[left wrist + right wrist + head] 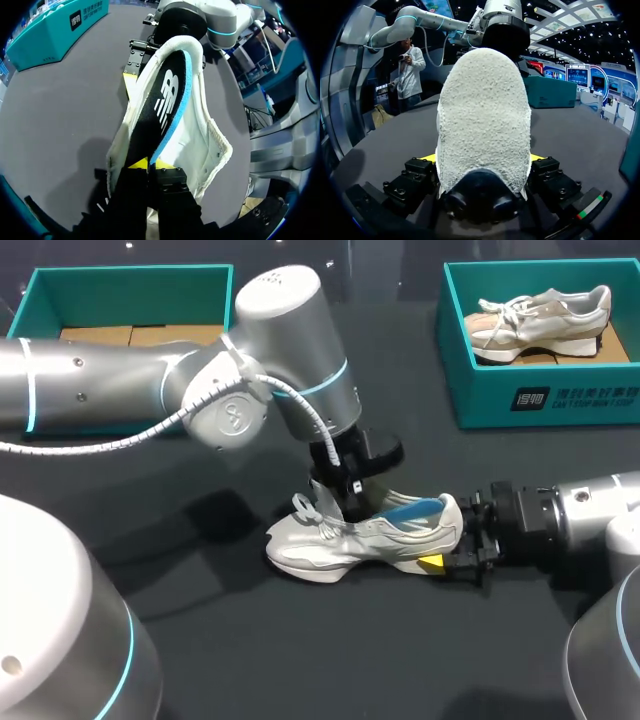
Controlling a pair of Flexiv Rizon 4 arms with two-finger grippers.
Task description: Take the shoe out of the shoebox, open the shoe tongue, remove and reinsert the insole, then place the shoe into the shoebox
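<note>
Item: a white knit sneaker with a thick pale sole [345, 540] is standing on its sole on the dark grey table top [300, 660], outside both boxes.
Long axis: the sneaker is lying across our front, with the toe pointing toward our left arm's side and the heel toward our right arm's.
Right gripper [482, 159]: we are clamping it on the sneaker's heel, one finger on each flank, reaching in along the sneaker's length.
Insole: a black-topped foam insole with a blue edge [162, 107] is running along the sneaker's length, its heel end still within the heel collar.
Left gripper [148, 164]: we are bringing it down from above the sneaker's opening, and its yellow tips are pinching the insole's forward part.
Deciding relation: the insole is stretching away from the left gripper toward the sneaker's heel, so we judge any pull or push must be following that line.
Nearer arm: the left is working the insole; the right is only bracing.
Shoebox: a teal cardboard box with a brown floor [130, 272] is sitting well beyond the sneaker's toe side.
</note>
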